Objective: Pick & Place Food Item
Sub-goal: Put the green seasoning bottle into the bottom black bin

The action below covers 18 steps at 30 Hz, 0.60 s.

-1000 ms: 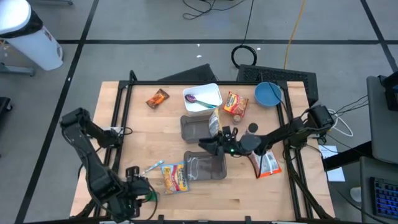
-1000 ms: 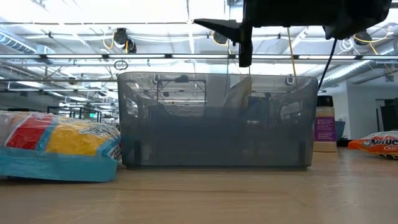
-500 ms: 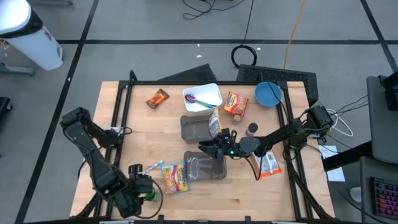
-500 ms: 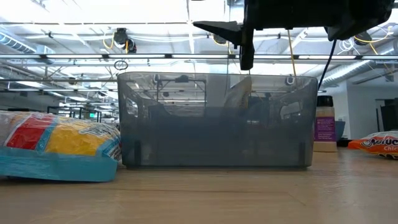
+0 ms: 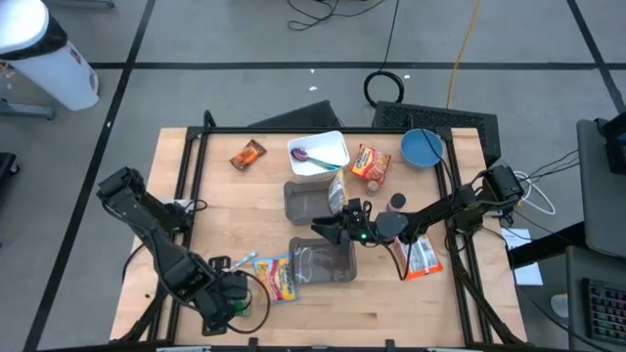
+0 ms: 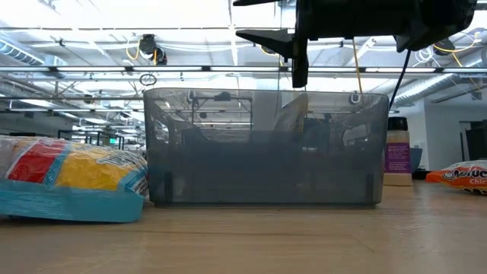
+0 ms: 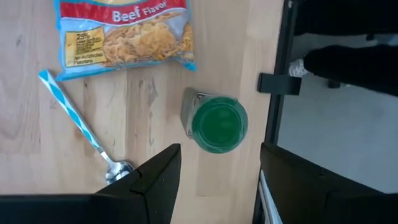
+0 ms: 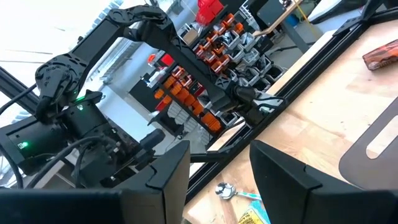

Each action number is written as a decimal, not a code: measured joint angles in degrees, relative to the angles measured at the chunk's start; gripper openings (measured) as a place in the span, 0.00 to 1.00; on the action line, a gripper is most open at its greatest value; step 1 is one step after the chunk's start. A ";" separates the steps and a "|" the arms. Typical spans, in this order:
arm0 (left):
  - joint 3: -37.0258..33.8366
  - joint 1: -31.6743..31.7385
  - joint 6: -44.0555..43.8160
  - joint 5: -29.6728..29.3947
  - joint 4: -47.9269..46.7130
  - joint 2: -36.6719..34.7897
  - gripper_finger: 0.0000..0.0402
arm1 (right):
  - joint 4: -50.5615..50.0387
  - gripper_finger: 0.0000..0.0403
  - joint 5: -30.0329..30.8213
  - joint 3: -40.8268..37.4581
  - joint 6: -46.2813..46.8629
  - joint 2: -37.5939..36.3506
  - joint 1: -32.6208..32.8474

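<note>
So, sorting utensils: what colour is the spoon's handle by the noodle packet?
Blue-and-white striped handle, clearest in the left wrist view.

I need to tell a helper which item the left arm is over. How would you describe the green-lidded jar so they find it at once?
Start at the wooden table's near edge on the left arm's side, where the left gripper hovers with open fingers. Beside the beef-flavor noodle packet and the blue-striped spoon stands the small jar, close to the black frame rail. Its round green lid sets it apart.
</note>
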 joint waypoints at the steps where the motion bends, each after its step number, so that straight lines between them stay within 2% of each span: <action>1: 0.00 0.06 0.84 0.21 -0.02 0.00 0.57 | 0.00 0.40 0.00 0.00 0.00 0.00 0.00; 6: 0.00 0.33 2.95 1.39 -0.04 0.00 0.65 | -0.22 0.40 -0.02 0.00 -0.02 0.00 0.00; 14: 0.00 0.33 2.52 1.40 -0.13 0.00 0.97 | -0.42 0.40 -0.04 0.00 -1.19 0.00 0.00; 18: 0.00 0.51 1.86 1.42 -0.13 0.00 0.92 | -0.43 0.40 -0.03 0.00 -1.53 0.00 0.00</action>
